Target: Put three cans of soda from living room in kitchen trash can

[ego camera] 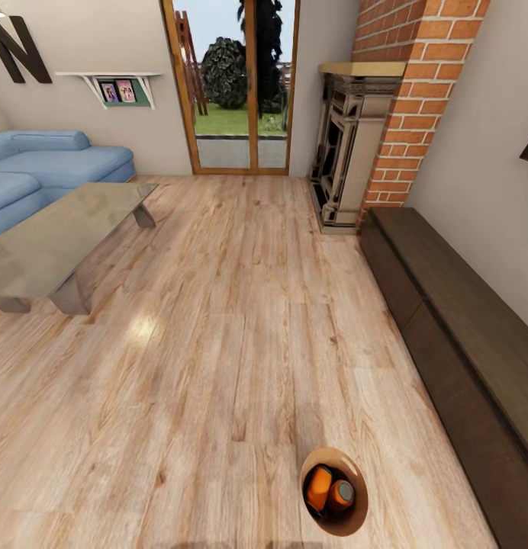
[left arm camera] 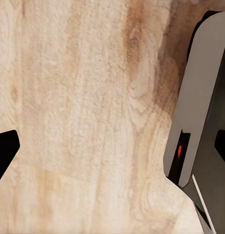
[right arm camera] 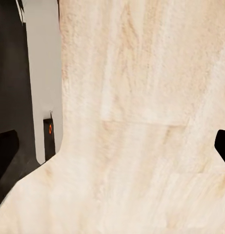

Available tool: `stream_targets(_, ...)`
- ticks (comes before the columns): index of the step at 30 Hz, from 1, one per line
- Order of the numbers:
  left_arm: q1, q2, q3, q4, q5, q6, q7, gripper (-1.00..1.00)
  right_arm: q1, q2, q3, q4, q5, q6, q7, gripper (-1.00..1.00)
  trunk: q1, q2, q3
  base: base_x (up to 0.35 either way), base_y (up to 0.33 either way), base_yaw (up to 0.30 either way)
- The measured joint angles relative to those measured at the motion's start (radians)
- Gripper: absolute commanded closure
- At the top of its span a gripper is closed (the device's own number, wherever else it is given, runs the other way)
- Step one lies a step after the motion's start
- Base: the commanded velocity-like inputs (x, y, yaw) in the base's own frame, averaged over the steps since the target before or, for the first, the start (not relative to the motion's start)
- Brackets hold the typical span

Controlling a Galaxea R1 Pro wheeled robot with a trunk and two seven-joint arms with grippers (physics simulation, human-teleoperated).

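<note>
While the light wood plank floor (ego camera: pixel 218 366) lies open between glass coffee table (ego camera: pixel 58 236) and long dark low cabinet (ego camera: pixel 462 343), the round tan-lined bin (ego camera: pixel 354 467) stands on it in the living room, presumably awaiting carriage to the kitchen, holding two orange soda cans (ego camera: pixel 319 488); any third is hidden. Both wrist views show dark fingertips spread apart over bare planks, gripping nothing.

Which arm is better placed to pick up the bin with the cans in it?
Probably the right. The tash can, with two orange cans inside, sits on the floor right of centre, toward the low cabinet. Both the left gripper and right gripper look open and empty.
</note>
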Motion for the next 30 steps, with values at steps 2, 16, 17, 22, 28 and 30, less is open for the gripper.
stream_targets(2, 0.000, 0.000, 0.000, 0.000, 0.000, 0.001, 0.000, -1.00, 0.000, 0.004, 0.000, -0.004, 0.000, 0.001, -0.001, -1.00, 0.000, 0.000, 0.000, 0.000, 0.000, 0.000)
stream_targets(16, -0.001, 0.000, -0.001, 0.001, -0.004, 0.004, 0.000, -1.00, 0.000, 0.016, -0.135, -0.012, 0.002, -0.001, -0.001, -1.00, -0.046, 0.084, 0.037, 0.000, 0.000, 0.000)
stream_targets(17, 0.000, 0.000, -0.001, 0.001, -0.004, 0.005, 0.000, -1.00, 0.000, 0.017, -0.139, -0.012, 0.002, -0.001, -0.001, -1.00, -0.050, 0.091, 0.041, 0.000, 0.000, 0.000)
stream_targets(22, 0.000, -0.001, -0.002, 0.001, -0.005, 0.005, -0.001, -1.00, 0.000, 0.017, -0.151, -0.012, 0.003, -0.002, -0.001, -1.00, -0.069, 0.126, 0.056, 0.000, 0.000, 0.000)
stream_targets(28, 0.000, 0.000, -0.001, 0.001, -0.004, 0.005, -0.001, -1.00, 0.000, 0.016, -0.153, -0.012, 0.005, -0.002, -0.001, -1.00, -0.092, 0.168, 0.075, 0.000, 0.000, 0.000)
stream_targets(30, 0.000, 0.000, 0.000, 0.001, -0.002, 0.004, -0.001, -1.00, 0.000, 0.017, -0.150, -0.012, 0.006, -0.002, -0.001, -1.00, -0.100, 0.182, 0.081, 0.000, 0.000, 0.000)
